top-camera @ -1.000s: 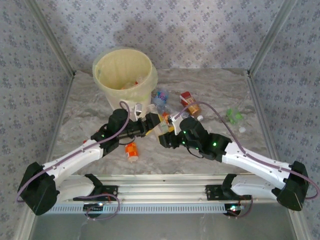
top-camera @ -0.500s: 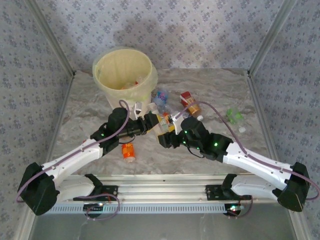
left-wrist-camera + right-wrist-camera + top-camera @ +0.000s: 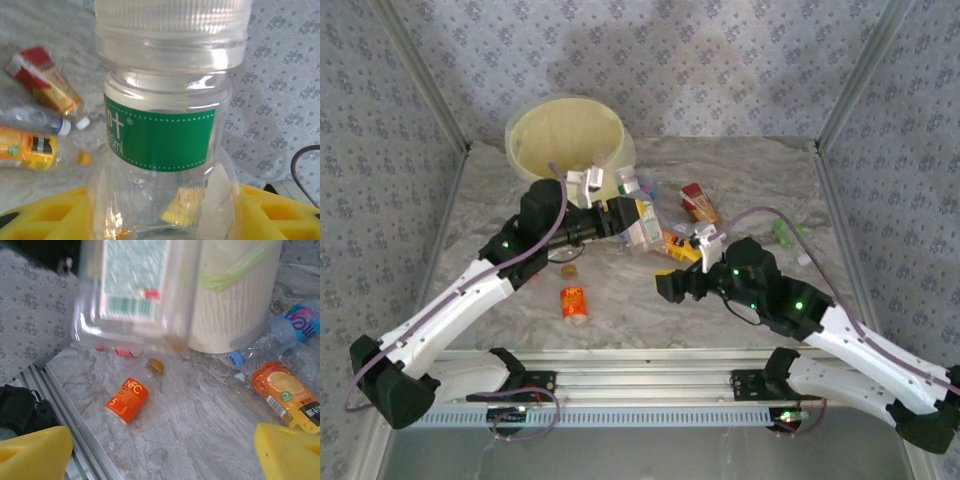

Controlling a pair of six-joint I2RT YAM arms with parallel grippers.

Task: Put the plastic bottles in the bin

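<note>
Clamping a clear, green-labelled bottle (image 3: pixel 642 225) in the left gripper (image 3: pixel 625 218), raised off the table (image 3: pixel 740 170), near the middle of the top view and just at 5 o'clock of the bin (image 3: pixel 560 135). Gripping it low on the body between the yellow pads (image 3: pixel 45 215) in the left wrist view, with the ridged pale cap (image 3: pixel 172 20) toward 12 o'clock of that picture.

With the right gripper (image 3: pixel 666 287) spread wide and nothing between its own yellow pads (image 3: pixel 32 450); high over the table at 5 o'clock of the green-labelled bottle, apart from it.

At 11 o'clock on the table, near the back left corner: the cream bin, with a pale yellow bag folded over its rim. Cannot tell what lies at its bottom, behind the left arm.

Loose on the marbled top:
- At 7 o'clock of the green-labelled bottle, an orange NFC bottle (image 3: pixel 572 302) on its side, brown cap end toward 12 o'clock.
- Between the two grippers, an orange juice bottle (image 3: pixel 680 246).
- At 2 o'clock, a red-and-tan carton (image 3: pixel 698 203).
- Well apart at 3 o'clock, near the right edge, a green bottle (image 3: pixel 785 232).
- In the right wrist view, a blue-labelled bottle (image 3: pixel 300 322) beside the bin's base, just at 12 o'clock of the orange juice bottle.
</note>
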